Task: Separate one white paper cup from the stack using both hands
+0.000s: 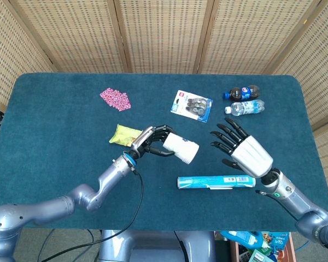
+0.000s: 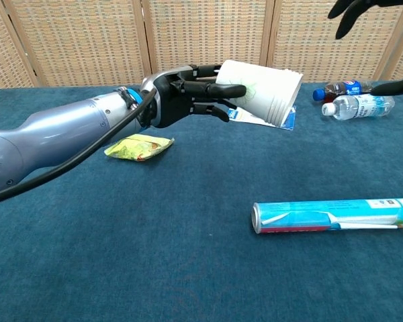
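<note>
Left hand (image 1: pixel 151 141) grips white paper cup stack (image 1: pixel 181 148) above counter (image 1: pixel 54 125), mouth toward right hand (image 1: pixel 241 150). Right fingers (image 1: pixel 225 136) spread, holding nothing.

Above a blue table (image 1: pixel 54 125), the robot's left hand (image 1: pixel 151 143) grips a stack of white paper cups (image 1: pixel 181 148) lying on its side, rim pointing toward the right hand (image 1: pixel 241 150), which hangs near with fingers spread and holds nothing. A long blue-and-white tube (image 1: pixel 216 182) lies just below the cups, a yellow packet (image 1: pixel 124 134) beside the left hand. Farther back sit a pink patterned packet (image 1: pixel 115 99), a blister pack (image 1: pixel 192 105), a dark soda bottle (image 1: pixel 244 91) and a clear water bottle (image 1: pixel 245 107), the two bottles side by side, before woven screens (image 1: pixel 158 35)
</note>
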